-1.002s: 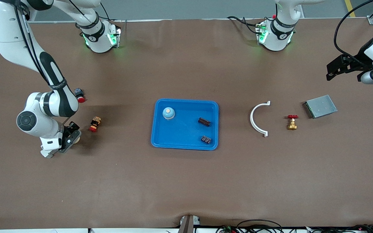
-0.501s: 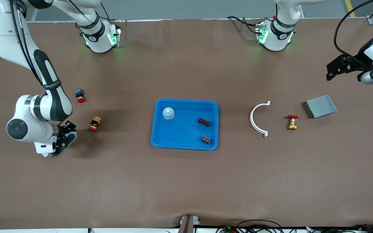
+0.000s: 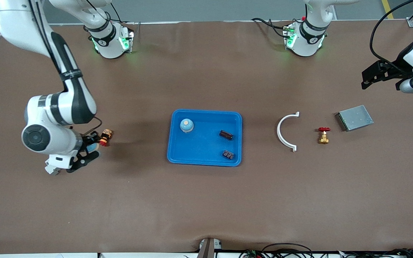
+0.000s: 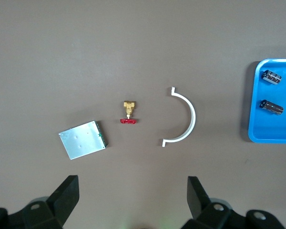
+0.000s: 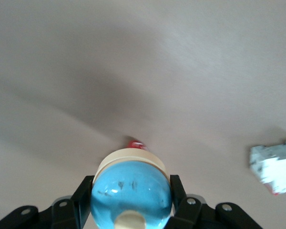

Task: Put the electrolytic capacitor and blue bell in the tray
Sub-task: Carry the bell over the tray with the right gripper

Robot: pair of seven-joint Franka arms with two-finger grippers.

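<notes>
Two arms appear in the front view. The right gripper point(image 3: 88, 152) hangs over the table toward the right arm's end, beside a small figure point(image 3: 105, 137). The tray point(image 3: 206, 159) at mid-table holds a blue bell point(image 3: 186, 125) and two capacitors point(image 3: 226, 134). The left gripper point(image 3: 380, 75) waits over its own end, jaws spread.
Left wrist view: fingers point(image 4: 66, 193) wide apart above a white bracket point(image 4: 186, 119), valve point(image 4: 128, 113) and metal box point(image 4: 83, 139).
Right wrist view: fingers point(image 5: 83, 193) pinch a second bell point(image 5: 131, 188)

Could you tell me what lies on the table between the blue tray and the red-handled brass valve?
A white half-ring clamp lies between the tray and the valve, seen in the front view.
</notes>
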